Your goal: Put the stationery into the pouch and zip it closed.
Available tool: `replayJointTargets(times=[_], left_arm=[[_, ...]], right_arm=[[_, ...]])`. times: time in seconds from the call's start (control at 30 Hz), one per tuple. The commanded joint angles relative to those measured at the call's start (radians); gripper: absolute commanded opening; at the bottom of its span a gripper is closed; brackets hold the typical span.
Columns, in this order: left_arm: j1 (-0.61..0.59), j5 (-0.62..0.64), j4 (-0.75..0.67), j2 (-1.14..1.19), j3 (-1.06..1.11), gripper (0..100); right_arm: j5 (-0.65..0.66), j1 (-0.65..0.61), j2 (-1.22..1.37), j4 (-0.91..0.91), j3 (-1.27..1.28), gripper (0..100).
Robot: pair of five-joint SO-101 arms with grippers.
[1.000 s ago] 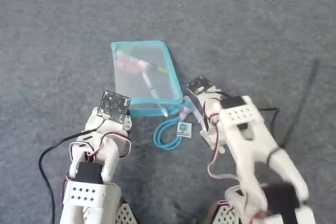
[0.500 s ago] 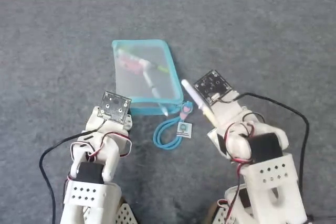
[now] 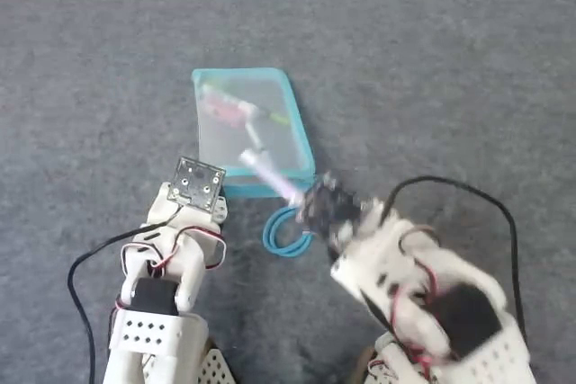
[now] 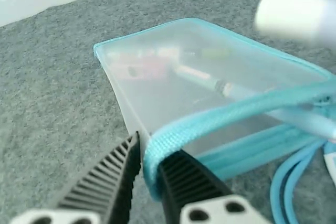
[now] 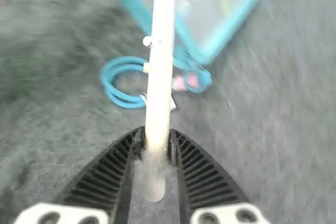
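Note:
A translucent pouch [image 3: 247, 128] with teal edging lies on the grey carpet, several pens inside it [image 4: 194, 72]. My left gripper [image 4: 149, 169] is shut on the pouch's teal zipper edge [image 4: 210, 121] at its near corner, holding the mouth up. My right gripper [image 5: 156, 142] is shut on a white pen [image 5: 160, 51], which points toward the pouch's open near end [image 5: 210, 3]. In the high view the pen [image 3: 268, 174] hangs over the pouch's near right corner, with the right gripper [image 3: 317, 206] just behind it.
A teal wrist strap loop [image 3: 283, 231] with a pink charm [image 5: 188, 81] lies on the carpet by the pouch's near right corner. Grey carpet [image 3: 468, 87] stretches open to the right and left. A black cable [image 3: 81, 267] trails beside the left arm.
The right arm swung left with the pen, bringing it from beside the pouch's right corner to over the pouch's open end. The left gripper kept its hold, unmoved.

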Motion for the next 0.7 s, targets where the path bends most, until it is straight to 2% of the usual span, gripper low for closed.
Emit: replayJointTargets(times=[0.0,0.17,0.4,0.67], left_arm=[[0.012,-0.003,-0.043,-0.002,-0.012,1],[0.012,-0.003,-0.043,-0.002,-0.012,1],[0.012,-0.003,-0.041,-0.002,-0.012,1],[0.014,-0.003,-0.041,-0.002,-0.012,1]], right_arm=[[0.052,-0.022,0.022,0.018,-0.015,0.6],[0.058,-0.022,0.188,0.019,-0.011,0.6],[0.005,-0.019,0.38,-0.096,-0.034,0.6],[-0.083,0.022,0.601,-0.136,-0.244,0.6]])
